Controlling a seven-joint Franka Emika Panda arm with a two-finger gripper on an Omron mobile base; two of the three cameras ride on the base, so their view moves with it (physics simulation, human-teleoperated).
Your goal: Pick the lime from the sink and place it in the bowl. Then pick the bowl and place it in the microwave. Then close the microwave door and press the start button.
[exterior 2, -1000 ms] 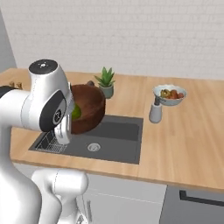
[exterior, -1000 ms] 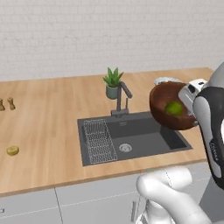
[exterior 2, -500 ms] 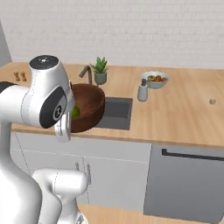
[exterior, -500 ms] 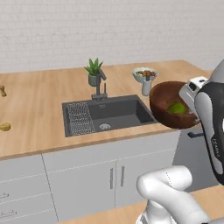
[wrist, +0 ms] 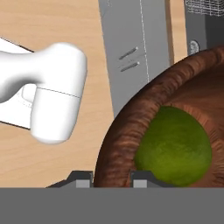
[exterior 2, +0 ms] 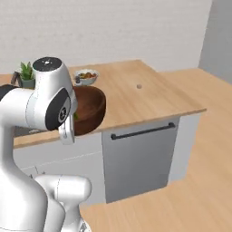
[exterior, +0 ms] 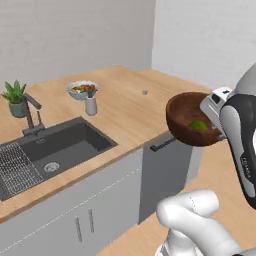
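The dark reddish-brown wooden bowl hangs in the air in front of the counter edge, off to the right of the sink. My gripper is shut on the bowl's rim, one fingertip outside the wall and one inside. The green lime lies in the bottom of the bowl. In the right base view my arm covers the bowl's left side. The microwave and its door are out of view.
A pale bowl of food and a grey shaker stand on the counter behind the sink, near the plant and faucet. A dishwasher front sits under the counter's end. Wooden floor lies to the right.
The whole scene has slid left in both base views, so the base has moved and turned right. The bowl with the lime stays in my grip.
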